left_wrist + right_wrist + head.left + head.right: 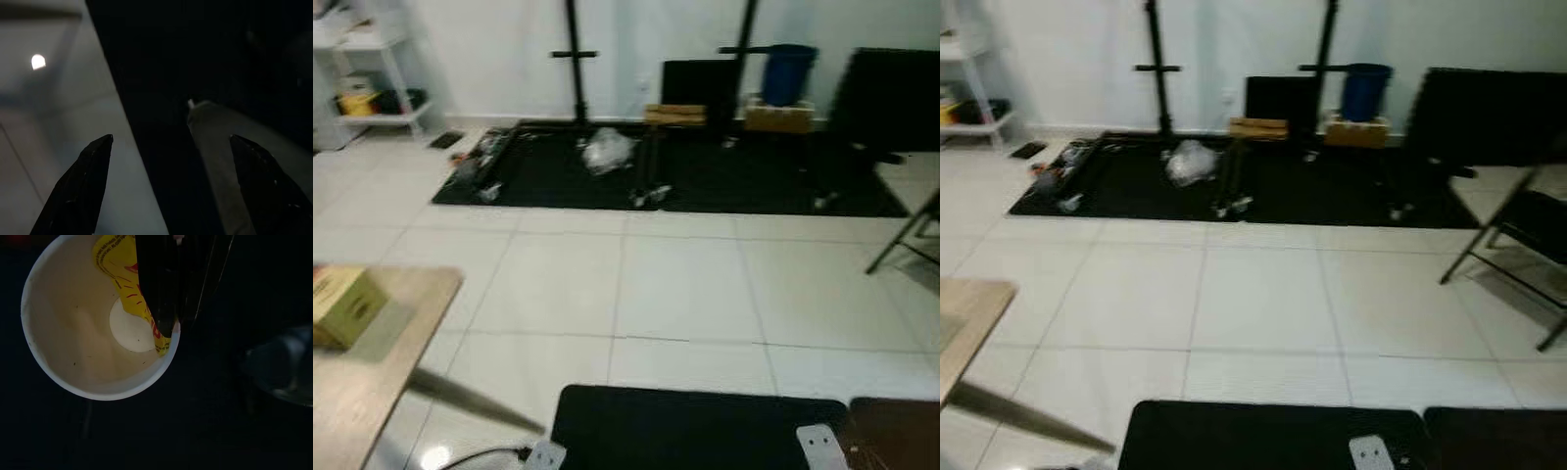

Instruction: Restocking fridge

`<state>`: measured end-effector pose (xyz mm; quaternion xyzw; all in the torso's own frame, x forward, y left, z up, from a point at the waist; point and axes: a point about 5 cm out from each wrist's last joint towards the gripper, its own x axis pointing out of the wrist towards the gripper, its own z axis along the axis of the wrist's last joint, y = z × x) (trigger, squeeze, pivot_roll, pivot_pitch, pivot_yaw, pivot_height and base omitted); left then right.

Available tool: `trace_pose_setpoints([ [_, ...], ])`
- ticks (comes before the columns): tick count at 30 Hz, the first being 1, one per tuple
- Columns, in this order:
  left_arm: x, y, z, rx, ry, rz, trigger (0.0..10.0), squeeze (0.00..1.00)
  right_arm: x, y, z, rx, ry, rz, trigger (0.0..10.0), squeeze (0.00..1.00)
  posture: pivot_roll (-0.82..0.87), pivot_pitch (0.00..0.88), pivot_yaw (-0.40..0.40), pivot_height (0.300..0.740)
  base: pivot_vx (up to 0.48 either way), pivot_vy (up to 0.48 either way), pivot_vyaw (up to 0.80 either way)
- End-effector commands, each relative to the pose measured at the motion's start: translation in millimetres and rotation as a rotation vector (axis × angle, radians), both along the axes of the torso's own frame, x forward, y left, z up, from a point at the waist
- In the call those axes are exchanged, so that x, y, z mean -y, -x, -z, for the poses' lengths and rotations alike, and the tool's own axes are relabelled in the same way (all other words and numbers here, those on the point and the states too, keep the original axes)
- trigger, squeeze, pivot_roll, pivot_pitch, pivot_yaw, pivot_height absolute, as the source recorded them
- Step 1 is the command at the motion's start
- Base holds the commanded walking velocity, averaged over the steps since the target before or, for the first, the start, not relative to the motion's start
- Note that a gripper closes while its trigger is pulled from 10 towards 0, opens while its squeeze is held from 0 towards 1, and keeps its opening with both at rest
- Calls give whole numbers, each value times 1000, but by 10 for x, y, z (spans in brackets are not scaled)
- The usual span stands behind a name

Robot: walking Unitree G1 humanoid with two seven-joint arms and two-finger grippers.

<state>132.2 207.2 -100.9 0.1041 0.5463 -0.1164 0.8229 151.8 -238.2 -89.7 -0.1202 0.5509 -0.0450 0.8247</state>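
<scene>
Transit, fridge unseen | right hand (pixel 168 308) pinches rim of white cup (pixel 88 328), yellow wrapper (pixel 115 264) inside, carried low for walking | left hand (pixel 171 186) released, idle above tiled floor (pixel 685 284) | yellow box (pixel 347 304) on table (pixel 401 343), left of cup.

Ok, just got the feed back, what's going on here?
The right gripper is shut on the rim of a white cup with a yellow wrapper inside. The left gripper is open and holds nothing. The head views look across a tiled floor to black mats by the far wall, with a box on a table at left.
</scene>
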Motion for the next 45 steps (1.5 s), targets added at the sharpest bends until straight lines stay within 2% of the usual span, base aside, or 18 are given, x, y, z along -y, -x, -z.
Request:
trace_pose_setpoints([
  [1,-17,105,32,-37,-1,-3,10000,0,-55,32,26,-11,-13,-3,10000,0,43,0,-4,740,0,0,-781],
  [45,-17,105,31,-33,-3,-2,10000,0,-42,21,18,5,8,-30,10000,0,40,0,-4,740,0,0,-782],
])
